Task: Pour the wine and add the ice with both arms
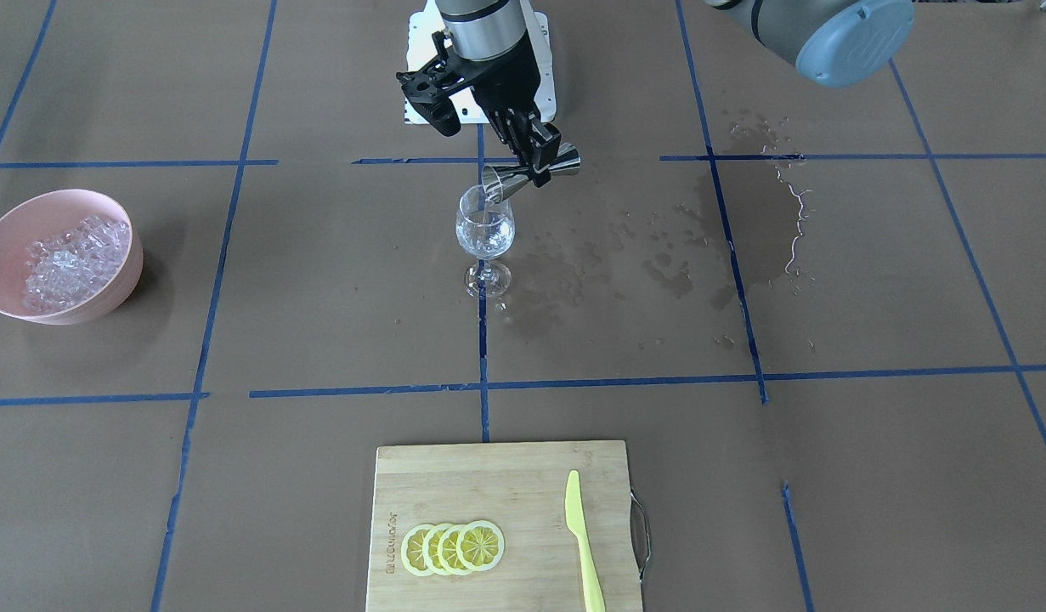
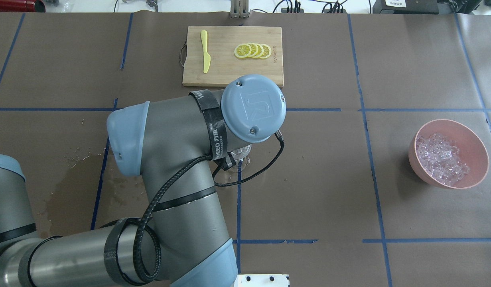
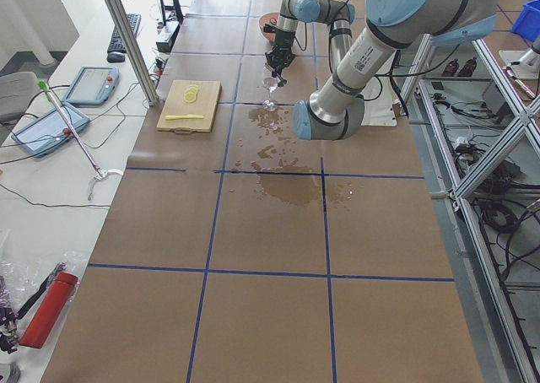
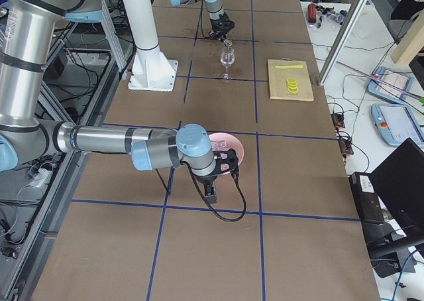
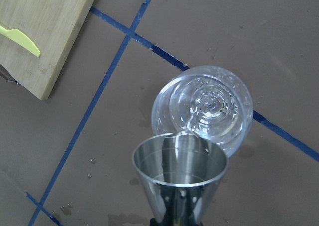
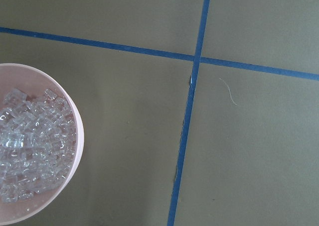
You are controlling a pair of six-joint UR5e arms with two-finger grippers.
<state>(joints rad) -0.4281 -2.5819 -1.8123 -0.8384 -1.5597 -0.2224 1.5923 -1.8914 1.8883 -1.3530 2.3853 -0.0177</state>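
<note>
Jigger (image 5: 180,178) over glass (image 5: 207,106); ice (image 1: 74,262) in bowl (image 1: 119,293)

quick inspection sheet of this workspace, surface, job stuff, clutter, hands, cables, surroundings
surface: brown paper table with a blue tape grid; wet patches on the robot's left of the glass.
job's things: wine glass upright at centre, some wine in it; steel jigger tilted over its rim; ice heaped in pink bowl.
clutter: cutting board with lemon slices and a yellow knife.
hands: left hand shut on the jigger; right hand near the bowl, open or shut cannot be told.
cables: black cable looped off the left wrist.
surroundings: white pedestal; red cylinder lying beside the table.
</note>
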